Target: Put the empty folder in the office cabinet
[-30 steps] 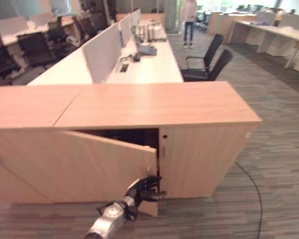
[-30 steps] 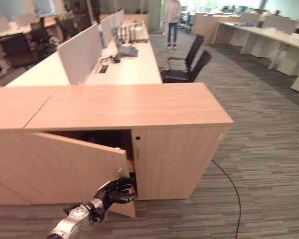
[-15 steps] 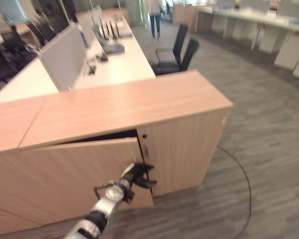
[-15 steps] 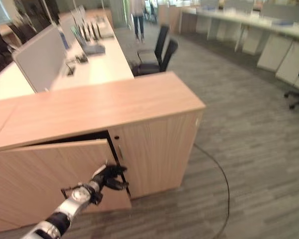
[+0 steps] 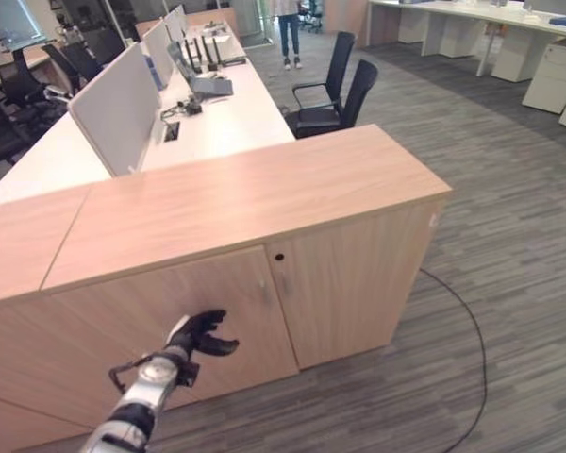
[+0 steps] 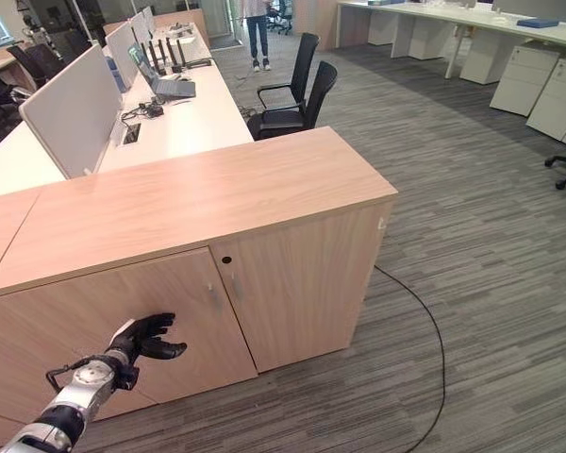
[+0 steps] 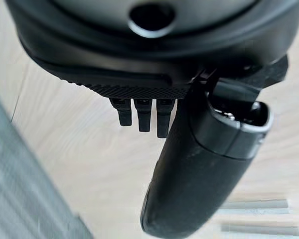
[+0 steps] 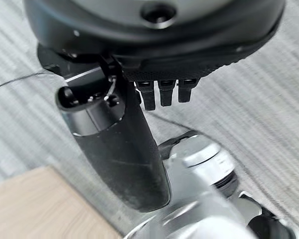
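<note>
In the left eye view, the office cabinet point(image 5: 255, 203) fills the middle of the frame, its left door point(image 5: 184, 326) lying flush and closed. The left hand point(image 5: 200, 334) sits at lower left against that door's face, fingers spread and straight, gripping nothing. Desks with a divider panel point(image 5: 118, 99) run toward the upper left, two black chairs point(image 5: 335, 90) stand behind the cabinet, and a person's legs point(image 5: 290, 33) show at the top edge. The right eye view gives the same scene, the hand point(image 6: 149, 336) at lower left on the closed door. In the left wrist view, the thumb point(image 7: 204, 164) and extended fingers point(image 7: 142, 114) hover over pale wood. In the right wrist view, the right hand point(image 8: 154, 45) hangs over grey carpet point(image 8: 269, 109), fingers relaxed and empty. The folder's whereabouts cannot be told.
</note>
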